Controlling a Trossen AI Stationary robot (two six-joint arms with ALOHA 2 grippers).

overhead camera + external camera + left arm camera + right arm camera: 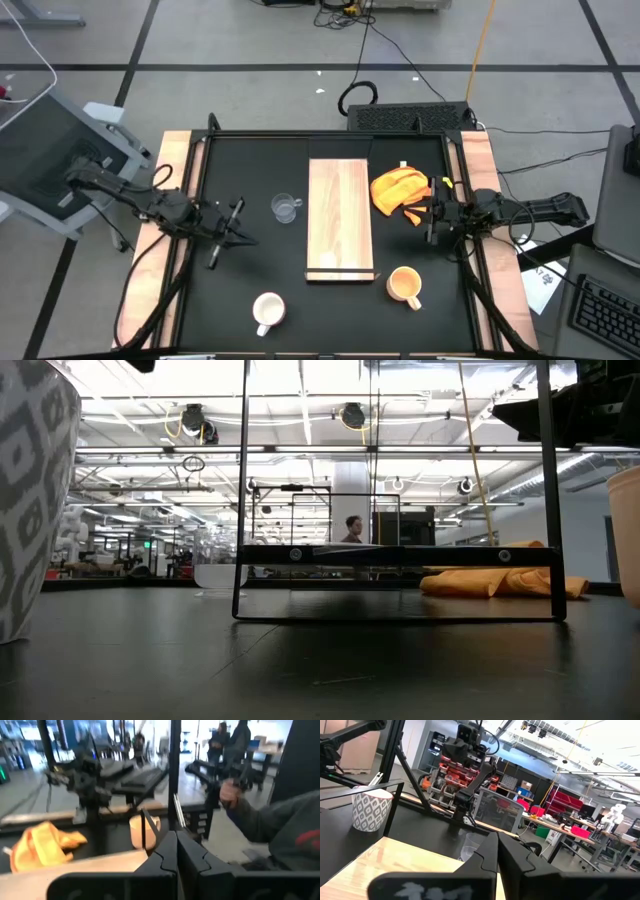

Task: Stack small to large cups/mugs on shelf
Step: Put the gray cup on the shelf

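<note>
Three cups sit on the black tabletop [240, 280] around the light wooden shelf [340, 215], whose raised lip is at its near short end. The clear glass cup [286, 208] stands just beside the shelf's left edge. The white mug [268, 311], patterned with grey diamonds, stands near the front edge, left of the shelf. The orange-yellow mug [404, 285] stands off the shelf's near right corner. No readable writing shows on any of them. The left gripper [232, 227] is clenched on nothing, left of the glass cup and apart from it. The right gripper [434, 213] is likewise clenched and empty, beside the orange-yellow cloth [398, 190], well behind the orange-yellow mug.
</note>
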